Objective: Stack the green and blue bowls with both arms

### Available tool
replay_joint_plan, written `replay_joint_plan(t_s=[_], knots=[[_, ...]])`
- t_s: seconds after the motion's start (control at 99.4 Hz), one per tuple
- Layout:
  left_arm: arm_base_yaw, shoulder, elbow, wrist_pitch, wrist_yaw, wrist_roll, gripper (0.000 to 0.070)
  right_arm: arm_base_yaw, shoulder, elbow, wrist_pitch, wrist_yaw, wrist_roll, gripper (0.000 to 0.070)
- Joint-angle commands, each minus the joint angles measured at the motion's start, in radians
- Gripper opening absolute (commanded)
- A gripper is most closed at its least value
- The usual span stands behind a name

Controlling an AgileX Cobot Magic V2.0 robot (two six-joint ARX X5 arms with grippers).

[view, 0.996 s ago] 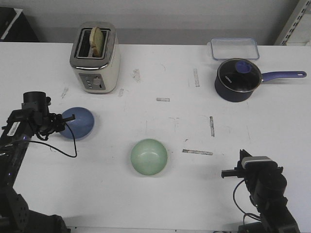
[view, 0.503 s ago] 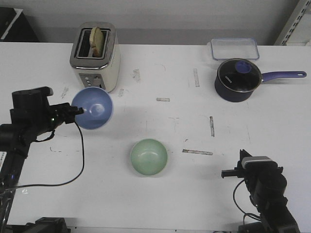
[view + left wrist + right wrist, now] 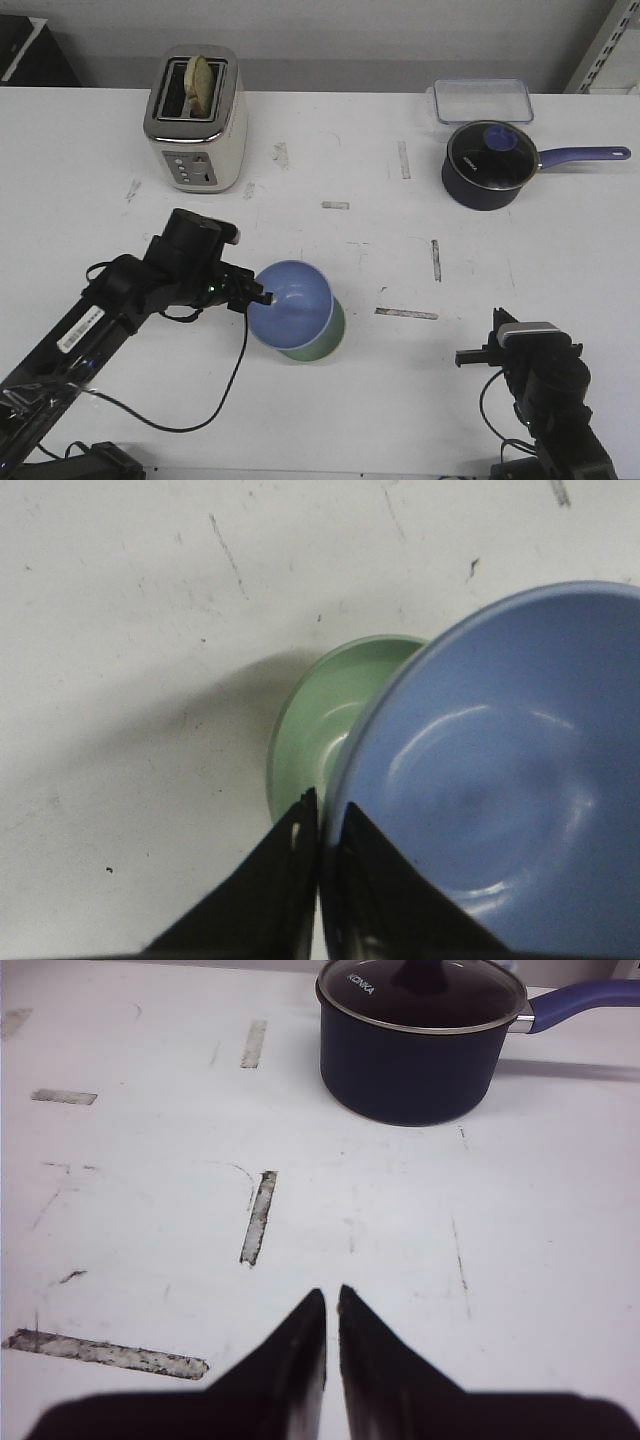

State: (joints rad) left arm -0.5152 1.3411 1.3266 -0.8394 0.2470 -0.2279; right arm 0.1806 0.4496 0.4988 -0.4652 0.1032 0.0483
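Observation:
My left gripper (image 3: pixel 262 296) is shut on the rim of the periwinkle blue bowl (image 3: pixel 291 304) and holds it tilted over the pale green bowl (image 3: pixel 330 338), which sits on the table mostly hidden beneath it. In the left wrist view the blue bowl (image 3: pixel 500 770) fills one side, its rim pinched between the two fingers (image 3: pixel 325 830), and the green bowl (image 3: pixel 320 720) shows behind it. I cannot tell whether the bowls touch. My right gripper (image 3: pixel 466 357) rests near the front right of the table, shut and empty; its wrist view (image 3: pixel 331 1305) shows the fingertips nearly together over bare table.
A cream toaster (image 3: pixel 195 120) with toast stands at the back left. A dark blue lidded saucepan (image 3: pixel 487 165) with a blue handle and a clear lidded box (image 3: pixel 482 100) stand at the back right. Worn tape marks (image 3: pixel 406 313) dot the white table.
My left arm has carried the blue bowl from the left side, near the toaster, to the right and forward until it hangs over the green bowl. The right arm has not moved.

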Motion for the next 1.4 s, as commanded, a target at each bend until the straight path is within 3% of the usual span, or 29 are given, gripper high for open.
replay_joint_plan(t_s=[0.0, 0.563, 0.624, 0.775, 0.845, 1.107, 1.207, 1.328, 1.388], knots=[[-0.018, 0.044, 0.016, 0.003, -0.018, 0.015, 0.0, 0.002, 0.004, 0.01, 0.009, -0.002, -0.012, 0.0012], [-0.071, 0.219, 0.016, 0.017, -0.026, 0.034, 0.0016, 0.002, 0.004, 0.01, 0.009, -0.002, -0.012, 0.0012], [-0.071, 0.219, 0.016, 0.023, -0.026, 0.034, 0.0112, 0.002, 0.004, 0.01, 0.009, -0.002, -0.011, 0.0012], [-0.071, 0.219, 0.018, 0.037, -0.026, 0.032, 0.0506, 0.002, 0.004, 0.01, 0.009, -0.002, -0.012, 0.0012], [-0.071, 0.219, 0.026, 0.038, -0.026, 0.032, 0.0579, 0.002, 0.004, 0.01, 0.009, -0.002, -0.012, 0.0012], [-0.061, 0.215, 0.15, -0.006, -0.036, 0.029, 0.055, 0.002, 0.004, 0.01, 0.009, -0.002, -0.012, 0.0012], [-0.047, 0.207, 0.227, -0.036, -0.068, 0.03, 0.0425, 0.002, 0.004, 0.01, 0.009, -0.002, -0.012, 0.0012], [-0.021, 0.185, 0.304, -0.06, -0.121, 0.046, 0.0187, 0.002, 0.004, 0.01, 0.009, -0.002, -0.012, 0.0012], [-0.004, 0.169, 0.332, -0.061, -0.15, 0.067, 0.0129, 0.002, 0.004, 0.01, 0.009, -0.002, -0.012, 0.0012]])
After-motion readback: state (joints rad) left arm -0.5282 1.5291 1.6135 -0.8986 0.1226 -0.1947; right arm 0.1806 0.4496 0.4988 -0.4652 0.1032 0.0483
